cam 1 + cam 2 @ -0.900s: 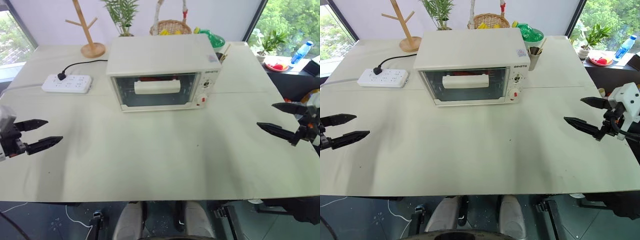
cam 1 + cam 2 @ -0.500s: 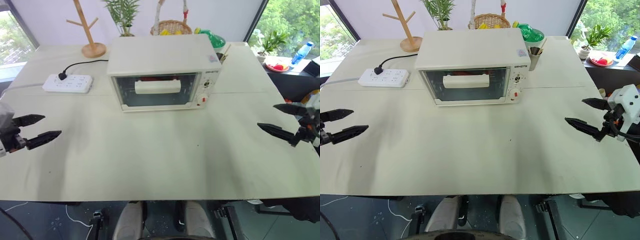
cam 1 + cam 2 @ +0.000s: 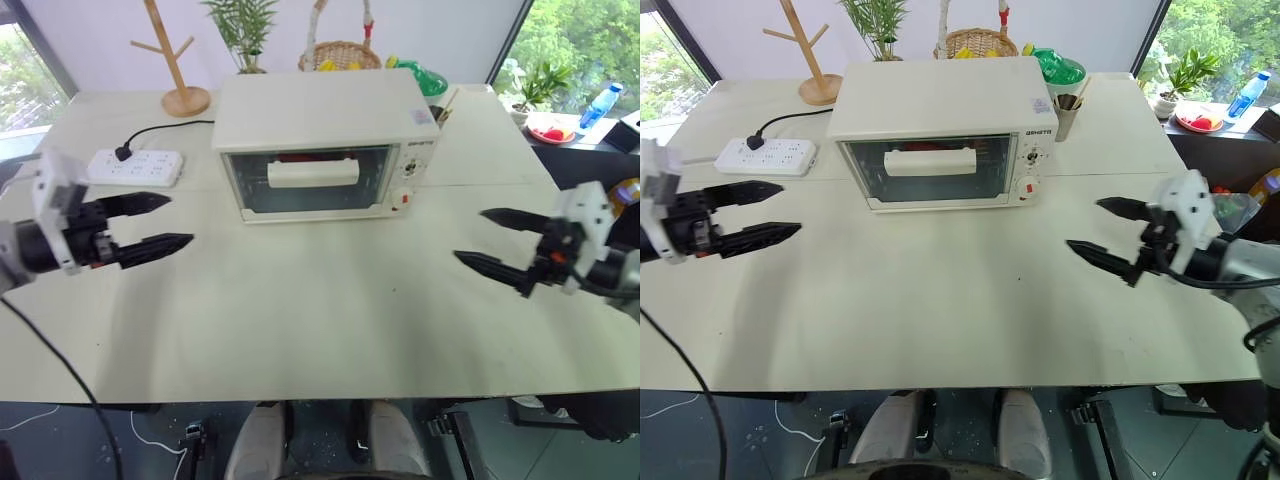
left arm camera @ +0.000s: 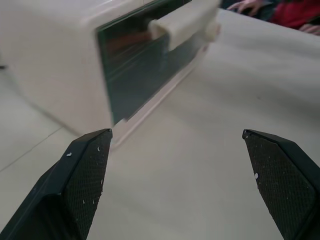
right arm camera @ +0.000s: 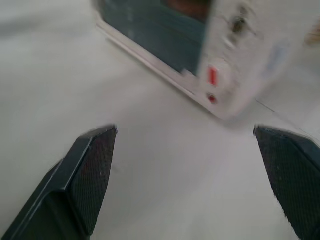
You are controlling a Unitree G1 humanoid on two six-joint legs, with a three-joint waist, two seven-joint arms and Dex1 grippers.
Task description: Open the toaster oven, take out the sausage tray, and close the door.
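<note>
Toaster oven [image 3: 325, 150], cream-white, glass door [image 3: 307, 180] shut; left hand [image 3: 168, 221] and right hand [image 3: 470, 237] wide open, empty.

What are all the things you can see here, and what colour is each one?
toaster oven: one, cream-white, middle of the table toward the back
door: one, clear glass with a cream-white bar handle, shut, on the oven's front
power strip: one, white, with a black plug in it, on the table beside the oven on the robot's left
wooden stand: one, light brown, back left of the table
basket: one, tan wicker, behind the oven
potted plant: one, green, behind the oven
table: one, pale cream
left gripper: one, black fingers, open, above the table's left side
right gripper: one, black fingers, open, above the table's right side
</note>
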